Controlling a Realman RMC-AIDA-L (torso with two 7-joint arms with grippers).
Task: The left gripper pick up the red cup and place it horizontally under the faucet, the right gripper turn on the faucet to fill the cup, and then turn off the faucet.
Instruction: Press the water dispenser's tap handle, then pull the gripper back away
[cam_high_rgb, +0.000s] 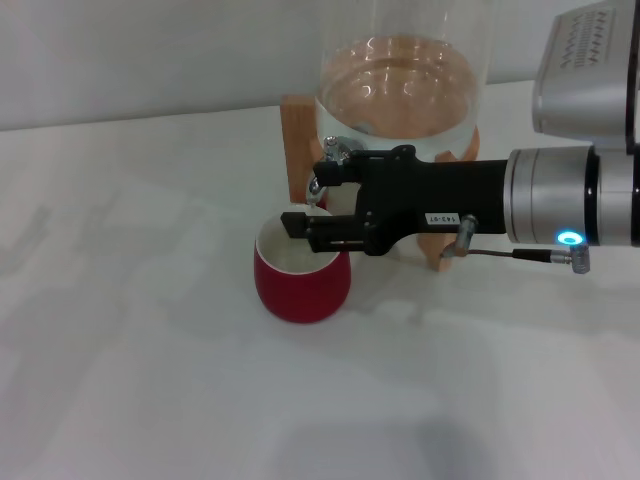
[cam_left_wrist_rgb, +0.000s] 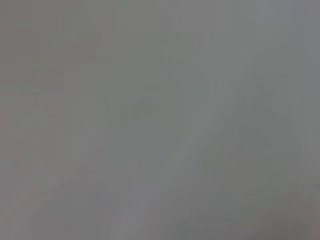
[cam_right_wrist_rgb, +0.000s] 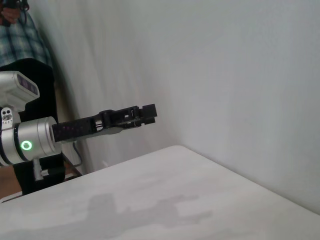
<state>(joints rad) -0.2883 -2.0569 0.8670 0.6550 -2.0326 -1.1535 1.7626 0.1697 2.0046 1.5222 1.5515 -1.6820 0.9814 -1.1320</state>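
The red cup (cam_high_rgb: 300, 282) stands upright on the white table, its cream inside facing up, directly below the faucet (cam_high_rgb: 319, 187). The faucet is a chrome tap on the front of a clear glass dispenser (cam_high_rgb: 400, 80) on a wooden stand. My right gripper (cam_high_rgb: 318, 196) reaches in from the right at tap height. It is open, with one finger above by the lever and the other just over the cup's rim. My left gripper (cam_right_wrist_rgb: 148, 112) shows only in the right wrist view, held in the air away from the cup.
The dispenser holds clear liquid, and its wooden stand (cam_high_rgb: 297, 140) sits right behind the cup. White tabletop (cam_high_rgb: 130, 330) spreads to the left and front. A cable and plug (cam_high_rgb: 560, 257) hang under the right wrist. The left wrist view shows only a plain grey surface.
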